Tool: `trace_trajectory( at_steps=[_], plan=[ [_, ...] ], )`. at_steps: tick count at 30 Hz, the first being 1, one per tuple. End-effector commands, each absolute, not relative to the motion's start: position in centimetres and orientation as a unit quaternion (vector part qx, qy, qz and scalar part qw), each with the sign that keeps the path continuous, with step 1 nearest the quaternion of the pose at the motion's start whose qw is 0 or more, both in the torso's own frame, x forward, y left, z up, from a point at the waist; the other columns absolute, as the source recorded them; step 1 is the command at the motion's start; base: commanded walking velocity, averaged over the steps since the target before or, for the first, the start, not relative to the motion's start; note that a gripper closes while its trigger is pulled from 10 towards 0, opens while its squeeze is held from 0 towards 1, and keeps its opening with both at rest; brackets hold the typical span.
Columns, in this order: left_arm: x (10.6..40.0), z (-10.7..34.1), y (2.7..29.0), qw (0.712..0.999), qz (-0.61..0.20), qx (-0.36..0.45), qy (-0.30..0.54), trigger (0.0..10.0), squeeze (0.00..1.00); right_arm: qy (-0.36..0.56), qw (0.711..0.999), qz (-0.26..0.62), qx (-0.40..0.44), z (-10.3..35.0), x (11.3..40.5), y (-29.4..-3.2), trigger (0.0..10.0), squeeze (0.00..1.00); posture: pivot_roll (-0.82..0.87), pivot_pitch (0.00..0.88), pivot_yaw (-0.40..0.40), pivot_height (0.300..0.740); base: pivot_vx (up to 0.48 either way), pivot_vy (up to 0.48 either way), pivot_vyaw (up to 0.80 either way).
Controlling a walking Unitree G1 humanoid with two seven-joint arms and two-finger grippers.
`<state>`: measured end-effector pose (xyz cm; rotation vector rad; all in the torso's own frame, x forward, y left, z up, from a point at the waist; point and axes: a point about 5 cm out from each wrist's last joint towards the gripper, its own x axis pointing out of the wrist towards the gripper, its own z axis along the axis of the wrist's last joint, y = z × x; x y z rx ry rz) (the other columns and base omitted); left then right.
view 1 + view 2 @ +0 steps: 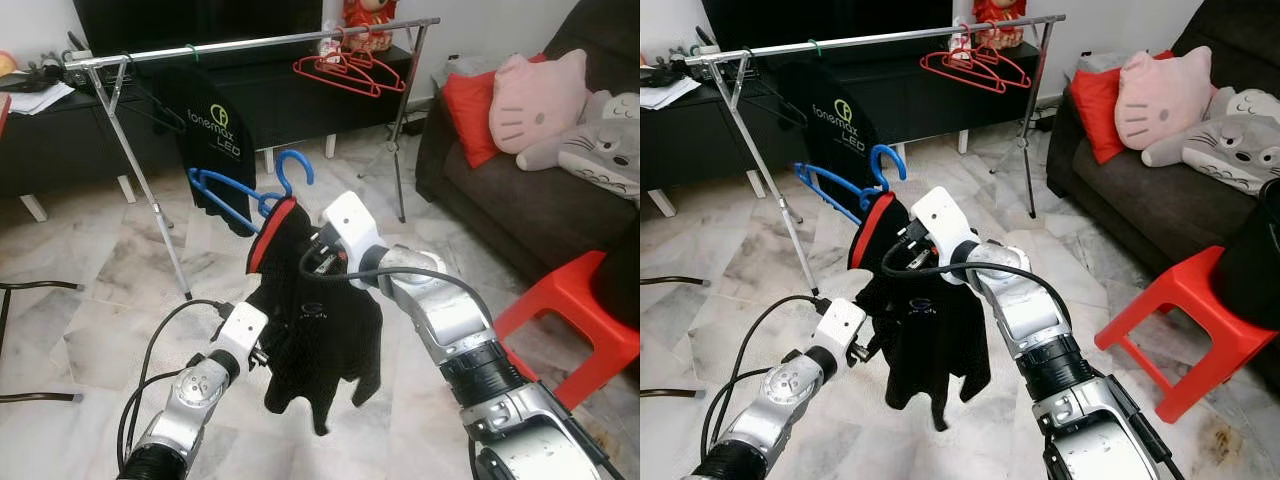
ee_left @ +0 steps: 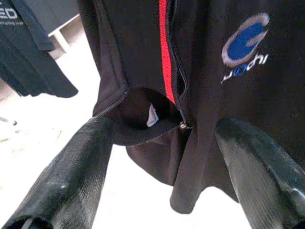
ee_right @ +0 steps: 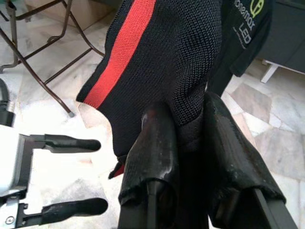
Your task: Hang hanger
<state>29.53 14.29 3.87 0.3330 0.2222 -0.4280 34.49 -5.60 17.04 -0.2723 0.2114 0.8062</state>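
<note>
Lower left, the left gripper (image 1: pixel 872 348) hangs spread wide beside the black jacket (image 1: pixel 320 340), holding nothing. At centre the right gripper (image 3: pixel 193 143) pinches the jacket's collar on the blue hanger (image 1: pixel 245 195), though the hanger itself may not be clamped. The rail (image 1: pixel 250 42) runs across the top; lift smoothly and keep the hook upright.

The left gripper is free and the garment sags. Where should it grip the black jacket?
Judging by the left wrist view, grip the jacket's zipped front edge beside the red stripe, coming from below: the open left gripper already faces that hanging fold, while the right gripper pinches the collar.
</note>
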Motion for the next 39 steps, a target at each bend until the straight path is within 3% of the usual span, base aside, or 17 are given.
trace_trajectory(
  at_steps=[1, 30, 32, 33, 34, 35, 39],
  plan=[
    [29.7, 3.9, 14.2, 0.956, -0.208, 0.175, 0.107, 10.0, 0.0, 0.079, 0.903, 0.401, -0.135, 18.3, 34.2, -5.2, 0.0, 0.0, -0.07, 0.0, -0.066, 0.74, 0.0, 0.0, 0.0],
    [31.0, 4.7, 14.8, 0.97, -0.139, 0.184, 0.077, 10.0, 0.0, 0.088, 0.891, 0.42, -0.15, 18.0, 33.2, -5.1, 0.0, 0.0, -0.07, 0.0, -0.064, 0.74, 0.0, 0.0, 0.0],
    [31.0, 4.7, 14.8, 0.97, -0.139, 0.185, 0.077, 9.4, 0.0, 0.089, 0.89, 0.422, -0.151, 17.9, 33.1, -5.1, 0.0, 0.0, -0.07, 0.0, -0.063, 0.74, 0.0, 0.0, 0.0],
    [31.0, 4.7, 14.7, 0.97, -0.141, 0.182, 0.077, 3.6, 0.0, 0.089, 0.889, 0.423, -0.151, 17.9, 33.1, -5.1, 0.0, 0.0, -0.07, 0.0, -0.063, 0.74, 0.0, 0.0, 0.0],
    [31.0, 4.7, 14.7, 0.97, -0.142, 0.181, 0.076, 3.6, 0.0, 0.088, 0.889, 0.424, -0.151, 17.9, 33.1, -5.0, 0.0, 0.0, -0.07, 0.0, -0.063, 0.74, 0.0, 0.0, 0.0],
    [31.0, 4.7, 14.6, 0.97, -0.144, 0.179, 0.075, 0.0, 0.0, 0.088, 0.888, 0.424, -0.151, 17.9, 33.1, -5.0, 0.0, 0.0, -0.07, 0.0, -0.063, 0.74, 0.0, 0.0, 0.0],
    [31.0, 4.7, 14.4, 0.97, -0.152, 0.175, 0.075, 0.0, 0.0, 0.088, 0.889, 0.424, -0.151, 17.9, 33.1, -5.0, 0.0, 0.0, -0.07, 0.0, -0.063, 0.74, 0.0, 0.0, 0.0]
  ],
)
